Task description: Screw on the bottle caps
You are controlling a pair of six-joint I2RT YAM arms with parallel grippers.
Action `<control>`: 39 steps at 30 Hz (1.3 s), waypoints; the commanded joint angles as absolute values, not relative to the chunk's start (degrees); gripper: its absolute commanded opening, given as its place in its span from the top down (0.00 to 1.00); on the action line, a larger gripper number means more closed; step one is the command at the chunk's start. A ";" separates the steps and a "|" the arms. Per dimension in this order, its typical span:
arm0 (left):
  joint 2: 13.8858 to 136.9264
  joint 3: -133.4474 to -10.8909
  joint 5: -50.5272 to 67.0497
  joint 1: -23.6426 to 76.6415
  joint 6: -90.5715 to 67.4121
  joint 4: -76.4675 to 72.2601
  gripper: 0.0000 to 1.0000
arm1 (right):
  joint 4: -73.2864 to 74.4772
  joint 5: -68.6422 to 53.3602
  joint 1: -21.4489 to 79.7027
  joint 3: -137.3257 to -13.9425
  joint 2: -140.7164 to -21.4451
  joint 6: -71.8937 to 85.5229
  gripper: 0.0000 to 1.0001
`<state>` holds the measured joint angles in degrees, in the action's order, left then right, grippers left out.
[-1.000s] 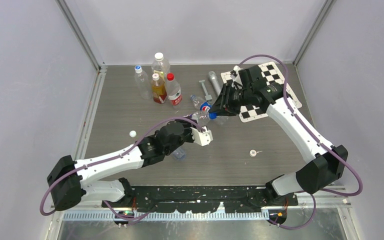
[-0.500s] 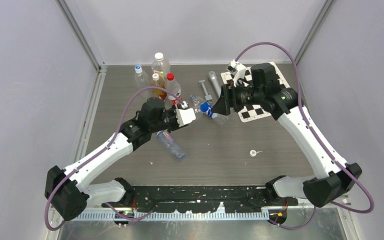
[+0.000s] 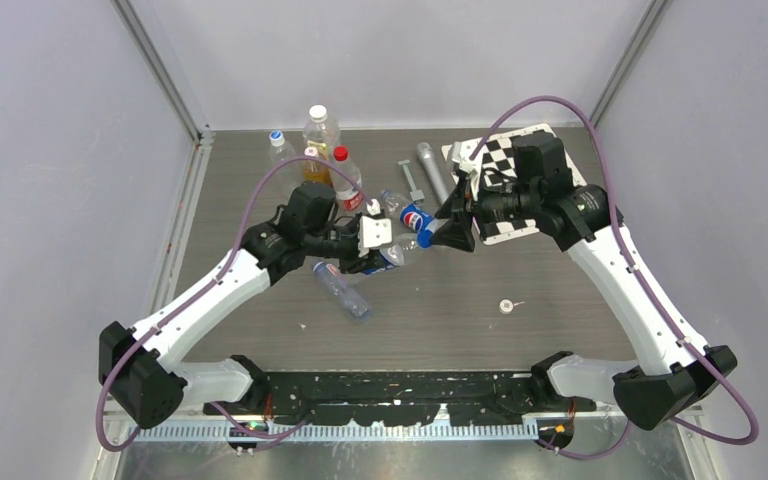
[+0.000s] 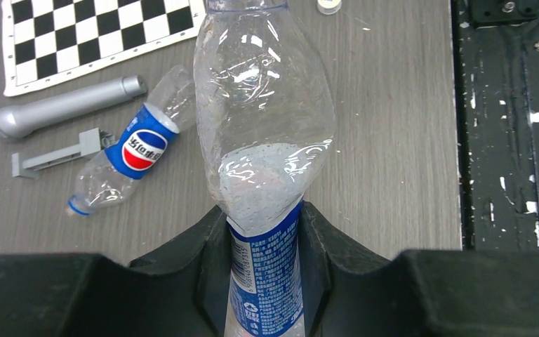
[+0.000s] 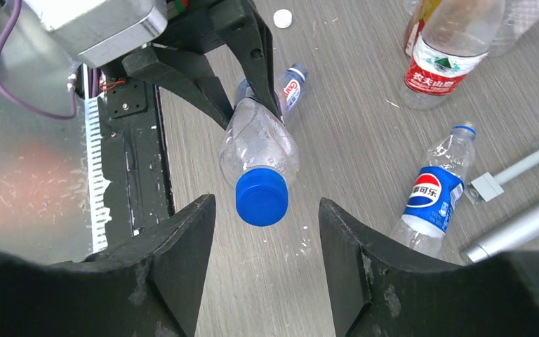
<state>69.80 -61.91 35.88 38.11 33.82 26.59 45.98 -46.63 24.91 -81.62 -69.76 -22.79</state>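
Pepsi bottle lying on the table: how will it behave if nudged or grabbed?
The Pepsi bottle lies on its side and is round, so a nudge will likely roll it. It looks empty, so it is probably light and quick to skid. Its thin clear wall looks crumpled, so a firm grip may well squash it.

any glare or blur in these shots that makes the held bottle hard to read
Left wrist: white glints speckle the crumpled held bottle, yet its label print is sharp. Right wrist: the blue cap is crisp, while the far left of the picture is a soft pinkish blur. Top external: even light, faint shadows.
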 commanded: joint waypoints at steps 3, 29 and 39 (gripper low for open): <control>70.06 -65.12 41.24 37.79 34.11 28.22 1.00 | 47.87 -50.56 25.81 -81.99 -69.95 -28.95 0.40; 70.19 -64.84 41.72 37.77 30.90 24.39 1.00 | 51.44 -49.93 28.04 -83.37 -73.48 -26.89 0.95; 65.68 -54.82 17.28 45.16 31.67 3.54 1.00 | 40.76 -27.65 28.03 -83.27 -76.57 14.58 1.00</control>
<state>69.34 -58.43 31.24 39.86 30.17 20.03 46.26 -41.58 27.68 -82.04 -75.44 -9.56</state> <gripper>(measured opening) 0.361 0.396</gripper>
